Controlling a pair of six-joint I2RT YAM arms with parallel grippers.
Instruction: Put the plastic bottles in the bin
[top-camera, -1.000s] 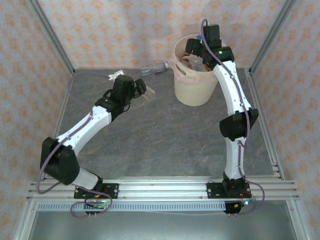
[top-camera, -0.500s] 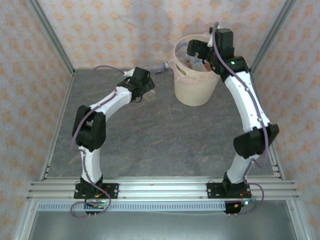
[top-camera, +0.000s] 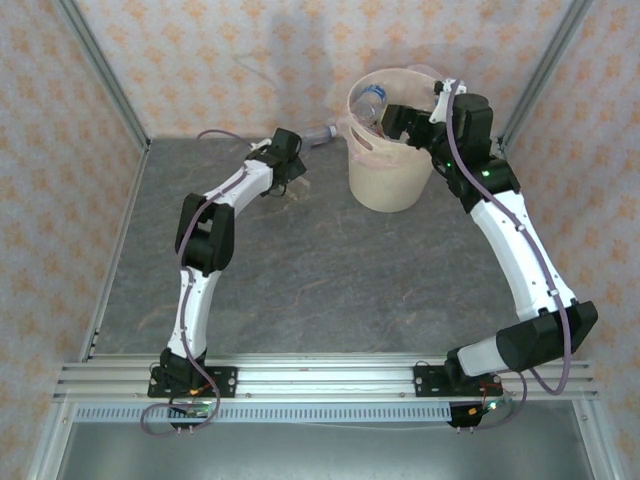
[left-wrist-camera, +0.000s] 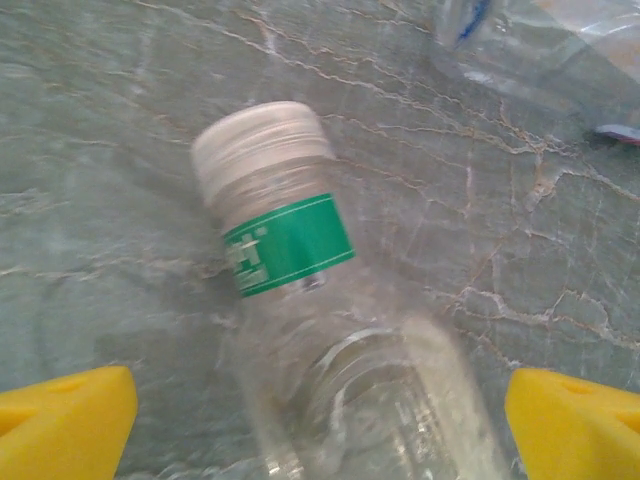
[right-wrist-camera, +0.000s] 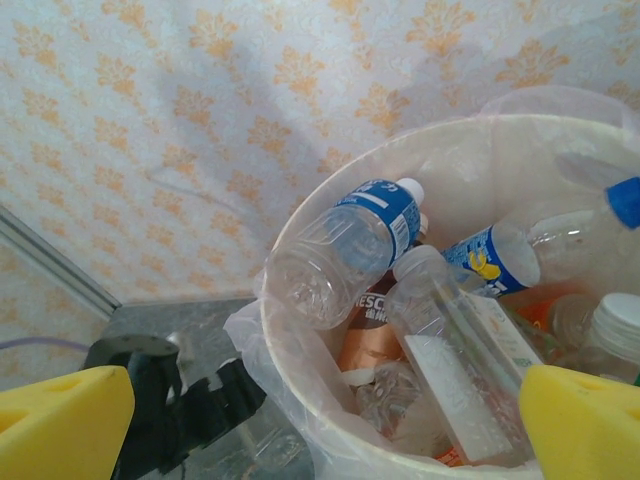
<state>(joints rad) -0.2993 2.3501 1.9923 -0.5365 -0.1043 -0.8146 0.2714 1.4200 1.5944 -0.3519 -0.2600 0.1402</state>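
Observation:
A clear plastic bottle (left-wrist-camera: 300, 300) with a green label and white cap lies on the grey table, cap pointing away. My left gripper (left-wrist-camera: 320, 430) is open low over it, one yellow fingertip on each side of its body, not touching. A second clear bottle (top-camera: 318, 133) lies by the back wall, just left of the bin (top-camera: 388, 185). The beige bin (right-wrist-camera: 470, 170) holds several bottles; a blue-labelled one (right-wrist-camera: 345, 245) leans on its left rim. My right gripper (right-wrist-camera: 322, 425) is open above the bin's right side with nothing between its fingers.
The enclosure's patterned walls and metal corner posts (top-camera: 540, 70) stand close behind the bin. A clear liner (right-wrist-camera: 250, 330) folds over the bin's rim. The left gripper (top-camera: 291, 168) is a short way left of the bin.
The left arm has stretched back and right to the green-labelled bottle. The right gripper has drawn back to the right over the bin, and a blue-labelled bottle now shows on the bin's left rim.

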